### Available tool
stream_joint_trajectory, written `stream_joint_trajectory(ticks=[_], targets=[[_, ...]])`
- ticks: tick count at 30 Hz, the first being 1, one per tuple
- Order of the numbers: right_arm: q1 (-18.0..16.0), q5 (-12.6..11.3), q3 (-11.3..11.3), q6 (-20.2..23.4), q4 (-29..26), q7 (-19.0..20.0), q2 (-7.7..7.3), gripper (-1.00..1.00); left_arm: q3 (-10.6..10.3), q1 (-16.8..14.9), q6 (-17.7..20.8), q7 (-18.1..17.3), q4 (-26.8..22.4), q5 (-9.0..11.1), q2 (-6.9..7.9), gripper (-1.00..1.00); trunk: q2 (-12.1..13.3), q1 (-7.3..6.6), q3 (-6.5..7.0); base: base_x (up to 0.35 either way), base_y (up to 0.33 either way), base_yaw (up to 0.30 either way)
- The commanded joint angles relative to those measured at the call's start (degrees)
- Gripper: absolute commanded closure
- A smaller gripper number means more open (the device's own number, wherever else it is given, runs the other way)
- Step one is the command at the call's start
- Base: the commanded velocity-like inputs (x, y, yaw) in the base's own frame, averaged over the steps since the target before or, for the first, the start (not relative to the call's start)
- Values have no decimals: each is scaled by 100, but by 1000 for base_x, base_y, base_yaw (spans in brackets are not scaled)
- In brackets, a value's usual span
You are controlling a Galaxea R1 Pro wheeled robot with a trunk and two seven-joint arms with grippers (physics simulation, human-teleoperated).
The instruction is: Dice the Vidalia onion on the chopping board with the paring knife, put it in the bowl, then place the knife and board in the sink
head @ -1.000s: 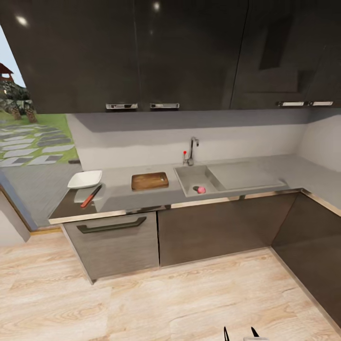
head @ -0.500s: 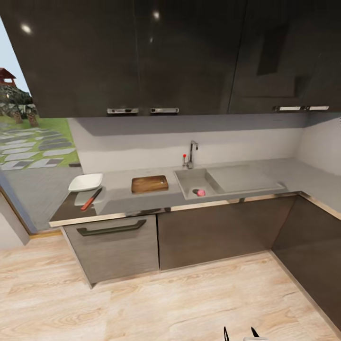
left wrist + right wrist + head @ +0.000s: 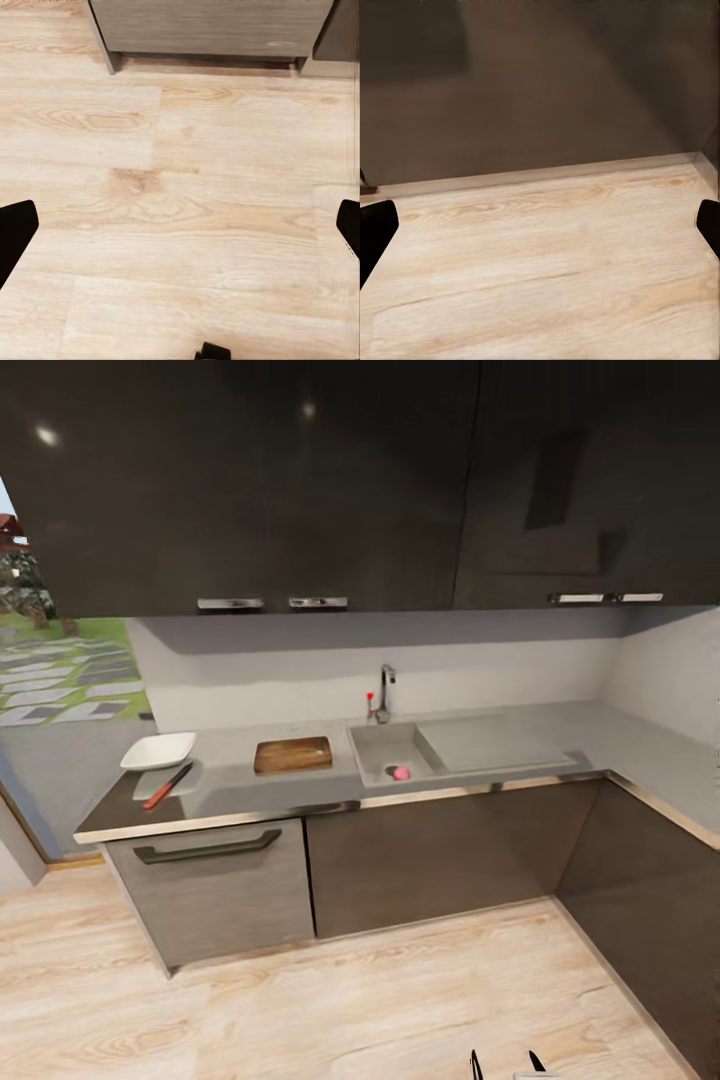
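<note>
Pinkish onion (image 3: 401,772) sits in the sink (image 3: 385,748); I should roll closer to it first, both my fingers spread wide, holding nothing.

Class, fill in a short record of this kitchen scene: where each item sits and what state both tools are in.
onion: in the sink, beside the drain
board: on the counter, apart from the sink's edge
bowl: at the counter's far end past the board
knife: just in front of the bowl
left tool: open, over wood floor
right tool: open, empty
</note>
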Motion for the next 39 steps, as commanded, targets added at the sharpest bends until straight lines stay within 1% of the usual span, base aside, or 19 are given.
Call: stream_joint_trajectory(ticks=[1, 11, 24, 31, 39], targets=[[-5, 62, -16, -7, 3, -50, 6, -100, -2, 3, 0, 26, -15, -10, 0, -100, -11, 4, -2, 0, -315, 0], [-5, 69, -8, 6, 3, -52, 27, -100, 5, 3, 5, 34, -9, -10, 0, -100, -11, 4, 88, 12, -316, 45], [-5, 69, 0, 7, 9, -53, 38, -100, 7, 3, 5, 35, -20, -10, 0, -100, -11, 4, 178, 95, -291, 199], [-5, 69, 1, 7, 12, -53, 32, -100, -3, 3, -2, 29, -14, -10, 0, -100, -11, 4, 213, 52, -80, 206], [-5, 70, -2, 7, 12, -53, 31, -100, -3, 3, -3, 26, -9, -10, 0, -100, -11, 4, 218, 4, -6, 28]])
